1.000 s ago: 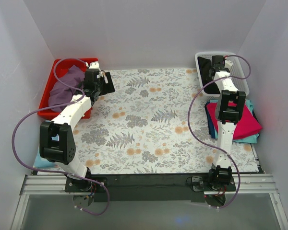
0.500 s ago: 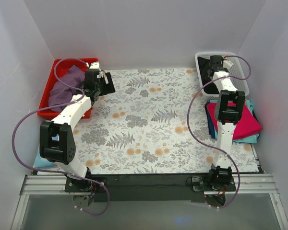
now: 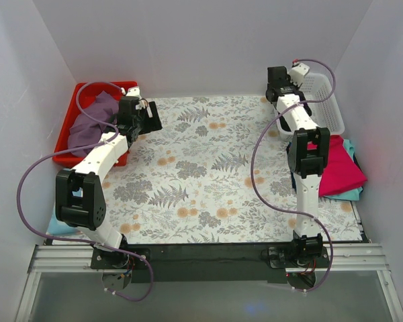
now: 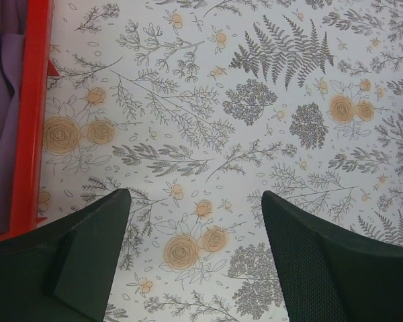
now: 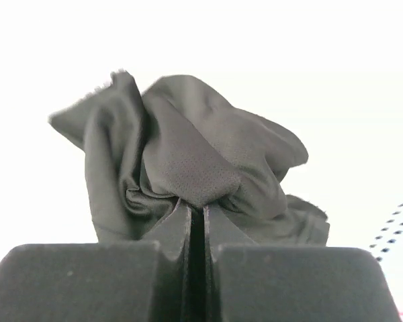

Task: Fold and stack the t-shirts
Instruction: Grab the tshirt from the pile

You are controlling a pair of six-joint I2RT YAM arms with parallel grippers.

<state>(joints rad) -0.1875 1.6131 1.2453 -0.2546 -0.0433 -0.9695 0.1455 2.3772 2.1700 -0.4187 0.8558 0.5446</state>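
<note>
White wall (image 5: 336, 60); right fingers (image 5: 94, 282) pinch black t-shirt (image 5: 188, 161)

Robot test cell, lab-like. Plain white panel walls (image 3: 201, 47) box in table. Floral cover (image 3: 201, 174) on top. Left arm (image 3: 97, 161), right arm (image 3: 307, 161) bolted to aluminium rail (image 3: 60, 258). Purple cables (image 3: 252, 168) loop loose. Red bin (image 3: 124, 86), white basket (image 3: 326, 107) at sides.

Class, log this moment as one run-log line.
right fingers: shut on black t-shirt | left fingers: open above floral table | purple t-shirt: in red bin
</note>
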